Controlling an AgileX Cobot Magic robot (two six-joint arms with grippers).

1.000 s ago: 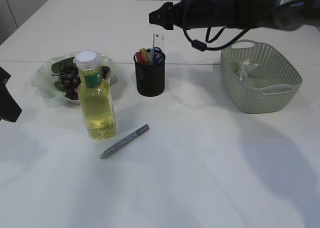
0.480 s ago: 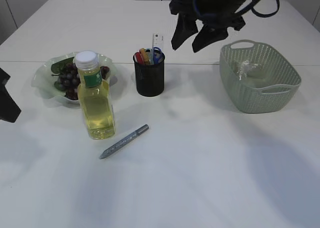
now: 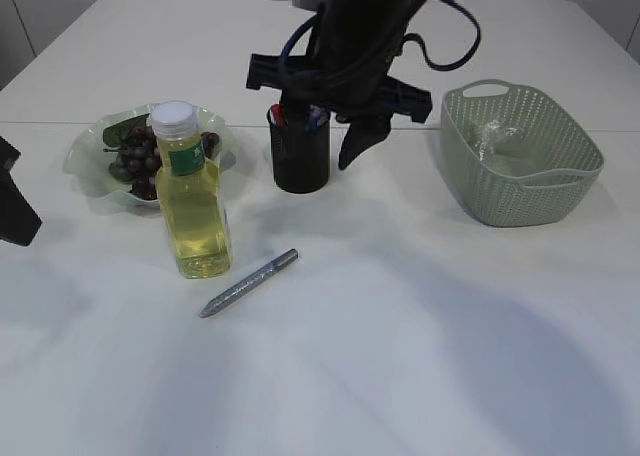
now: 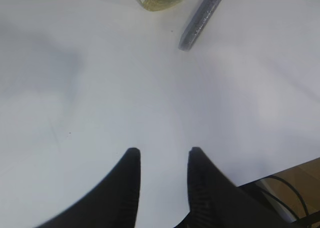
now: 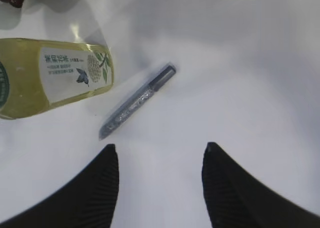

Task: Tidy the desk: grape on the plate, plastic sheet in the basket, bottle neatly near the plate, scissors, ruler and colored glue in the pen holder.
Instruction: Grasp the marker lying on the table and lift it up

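Over the middle of the white surface (image 3: 420, 356), the right arm (image 3: 360, 36) reaches in from the far edge and hangs above the black mesh pen holder (image 3: 300, 151), its dark fingers (image 3: 355, 141) pointing down beside the holder's 3 o'clock side. In the wrist view the right hand (image 5: 160, 153) is spread apart with nothing between its fingers, looking down on the glitter glue pen (image 5: 137, 101). The left hand (image 4: 161, 155) hangs well above the surface's 9 o'clock edge, fingers parted a little and gripping nothing.

The glue pen (image 3: 248, 283) lies flat near the centre, its long axis running from 8 o'clock to 2 o'clock, tapered tip toward 8 and blunt cap toward 2. It rests just beside the base of the bottle of yellow liquid (image 3: 192, 201), which stands upright with a white cap. At the bottle's 11 o'clock, dark grapes (image 3: 135, 161) sit in the pale green plate (image 3: 85, 161). Scissors and a ruler can be partly made out in the pen holder. At 2 o'clock, the green basket (image 3: 520, 161) holds the crumpled clear plastic sheet (image 3: 493, 134).
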